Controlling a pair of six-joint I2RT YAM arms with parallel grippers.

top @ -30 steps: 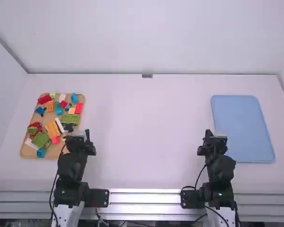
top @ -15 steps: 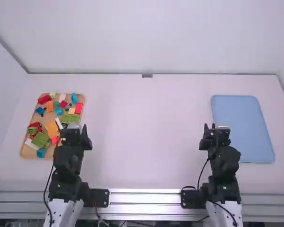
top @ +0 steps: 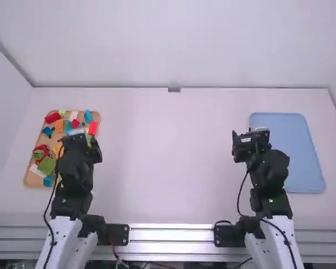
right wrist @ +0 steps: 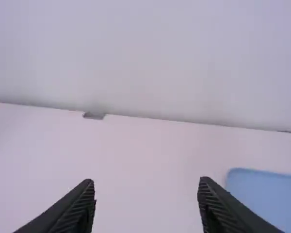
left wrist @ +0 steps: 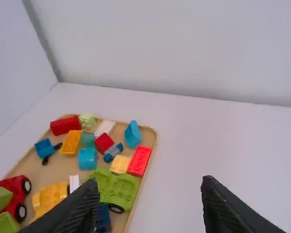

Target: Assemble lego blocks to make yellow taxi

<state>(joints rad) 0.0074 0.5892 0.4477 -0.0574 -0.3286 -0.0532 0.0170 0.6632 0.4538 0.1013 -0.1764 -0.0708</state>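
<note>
Black and two-fingered, the left gripper [top: 78, 137] lies left of centre in the high view, in front of part of a tan tray [left wrist: 56, 169]. Its jaws stand wide apart, with nothing between them. The right gripper [top: 250, 134], right of centre in the high view, is likewise spread and unladen. Each arm extends up the frame from its base at the lower edge.

Nearest the left gripper in the high view is the cluster of toy blocks on the tan tray, at the left of the frame. The left wrist view details these: a green wheeled piece [left wrist: 117, 187] carrying a dark wheel; a dark blue piece [left wrist: 103, 218] just beside it; a white block [left wrist: 73, 182] between the green wheeled piece and a yellow-orange block [left wrist: 51, 196]; a red wheeled piece [left wrist: 18, 187]; and, near one another, a pale yellow block [left wrist: 120, 164] and a flat red block [left wrist: 139, 160].

A blue tray [top: 291, 151] occupies the right of the high view, partly behind the right gripper and arm. Between the trays extends the white table [top: 168, 157], bounded toward the upper part of the frame by a pale wall [top: 168, 45].
</note>
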